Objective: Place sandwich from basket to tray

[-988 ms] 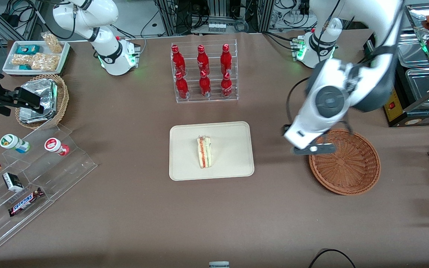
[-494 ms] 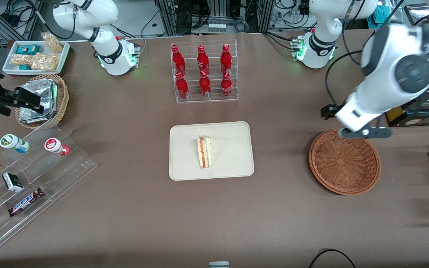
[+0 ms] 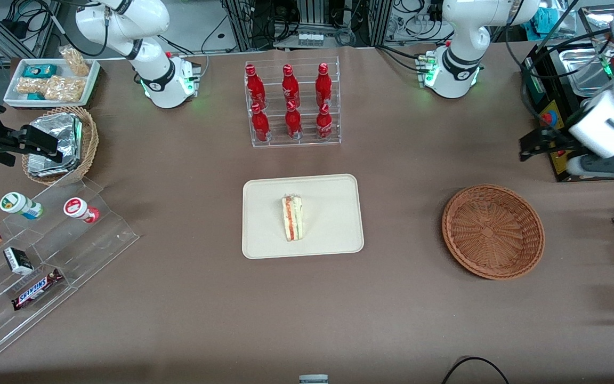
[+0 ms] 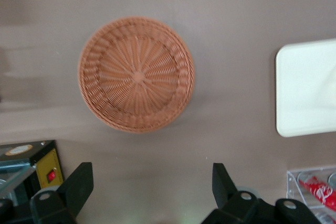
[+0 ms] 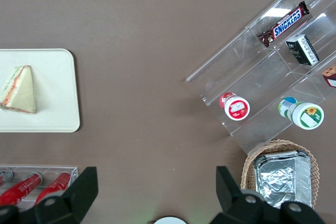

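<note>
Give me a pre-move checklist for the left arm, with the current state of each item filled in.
1. Sandwich lies on the tray: ok.
2. Sandwich sits inside the tray's rim, clear of the edges: ok.
3. Basket holds nothing: ok.
4. Gripper is open and carries nothing: ok.
5. Gripper is raised above the table, out toward the working arm's end, touching neither basket nor tray: ok.
6. Bottle rack, farther from the front camera than the tray, stands upright with six red bottles: ok.
</note>
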`<state>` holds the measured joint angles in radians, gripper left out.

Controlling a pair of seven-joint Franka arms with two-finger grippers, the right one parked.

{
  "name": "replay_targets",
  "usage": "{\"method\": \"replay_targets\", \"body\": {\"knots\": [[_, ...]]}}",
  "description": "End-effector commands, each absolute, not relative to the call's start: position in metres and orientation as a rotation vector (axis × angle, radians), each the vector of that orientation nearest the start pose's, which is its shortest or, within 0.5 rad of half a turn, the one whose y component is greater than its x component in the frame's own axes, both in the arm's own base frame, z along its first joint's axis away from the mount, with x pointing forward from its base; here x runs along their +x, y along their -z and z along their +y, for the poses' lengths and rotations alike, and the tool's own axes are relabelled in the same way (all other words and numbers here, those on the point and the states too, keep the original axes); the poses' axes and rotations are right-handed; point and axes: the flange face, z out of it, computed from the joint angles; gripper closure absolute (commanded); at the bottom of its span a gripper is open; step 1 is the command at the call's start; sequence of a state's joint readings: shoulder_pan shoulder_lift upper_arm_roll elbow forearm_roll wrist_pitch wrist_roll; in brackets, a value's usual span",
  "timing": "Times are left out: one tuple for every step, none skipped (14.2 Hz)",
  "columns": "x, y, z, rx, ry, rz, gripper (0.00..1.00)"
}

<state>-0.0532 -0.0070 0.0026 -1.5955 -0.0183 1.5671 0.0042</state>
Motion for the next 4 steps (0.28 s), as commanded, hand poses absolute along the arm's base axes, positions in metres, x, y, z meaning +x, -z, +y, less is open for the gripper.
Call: {"method": "replay_targets", "body": {"knots": [[0.552,-0.642,-0.009,-3.165,0.02,0.065,0.0],[0.55,-0.645,-0.004,-3.163,0.027,0.079,0.0],[0.55,-0.644,0.0,-3.164,0.023,0.101,0.0],[0.55,-0.642,0.002,-3.164,0.016,0.103,0.0]]}}
